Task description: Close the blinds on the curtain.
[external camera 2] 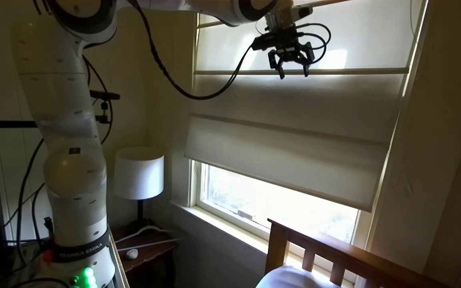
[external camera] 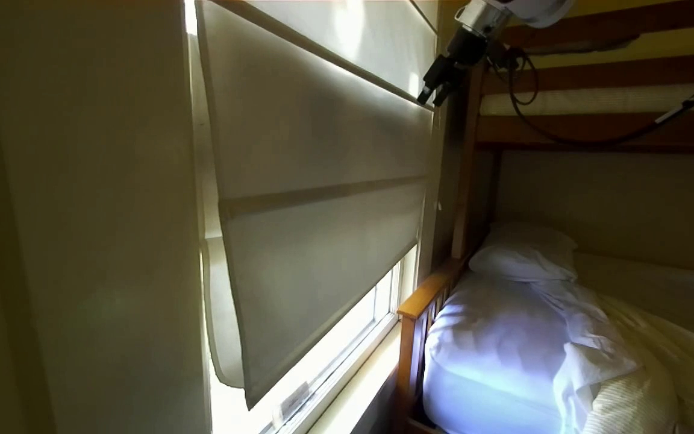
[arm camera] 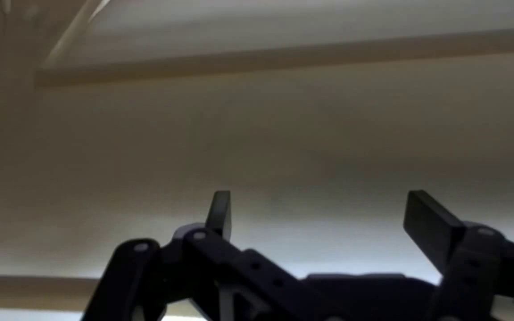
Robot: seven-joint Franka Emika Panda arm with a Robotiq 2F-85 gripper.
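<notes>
The blinds, a beige-grey fabric shade with horizontal bands, hang over the window in both exterior views (external camera: 323,144) (external camera 2: 294,108). Their straight bottom edge slants, and a strip of bright window glass (external camera 2: 286,196) shows below it. The shade fills most of the wrist view (arm camera: 261,129). My gripper (external camera 2: 294,75) is in front of the upper part of the shade, near one of its horizontal bands, fingers pointing down. It also shows near the shade's far side edge (external camera: 431,99). In the wrist view its fingers (arm camera: 321,216) stand wide apart with nothing between them. I cannot tell whether it touches the fabric.
A wooden bunk bed (external camera: 431,295) with white bedding (external camera: 503,319) stands beside the window. A window sill (external camera 2: 230,232) runs under the glass. A lamp (external camera 2: 139,172) stands on a small dark table (external camera 2: 150,250). A black cable (external camera 2: 198,97) hangs from the arm.
</notes>
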